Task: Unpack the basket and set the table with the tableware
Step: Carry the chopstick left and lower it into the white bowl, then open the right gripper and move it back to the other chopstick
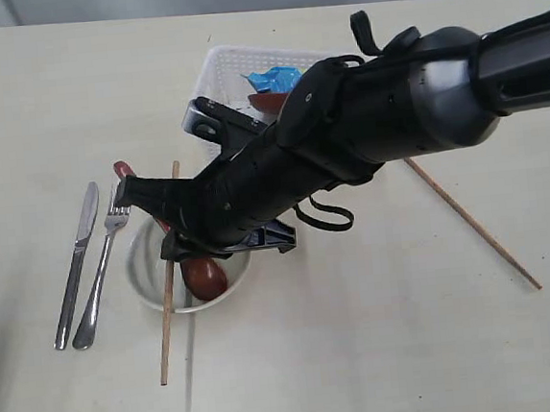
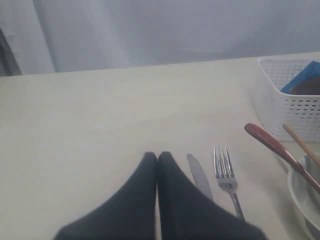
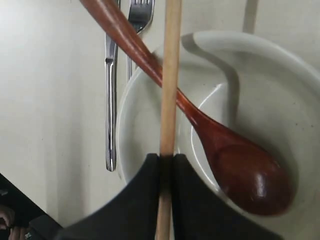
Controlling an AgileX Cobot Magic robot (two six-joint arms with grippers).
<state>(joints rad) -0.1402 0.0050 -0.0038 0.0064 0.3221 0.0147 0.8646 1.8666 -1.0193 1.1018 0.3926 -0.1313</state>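
1. One chopstick [image 3: 168, 90] is pinched in the right gripper [image 3: 166, 158], crossing the spoon [image 3: 240, 175] above the bowl [image 3: 260, 55]; left gripper [image 2: 157, 156] closed, empty.
2. Placing, likely; next, lay it across the bowl.

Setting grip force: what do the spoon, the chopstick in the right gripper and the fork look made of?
The spoon looks like wood, reddish-brown with a glossy, lacquer-like finish that shows soft highlights on its bowl. The chopstick looks like pale bare wood or bamboo, matt with no shine; I cannot tell which. The fork looks like polished metal, likely steel, with bright reflections.
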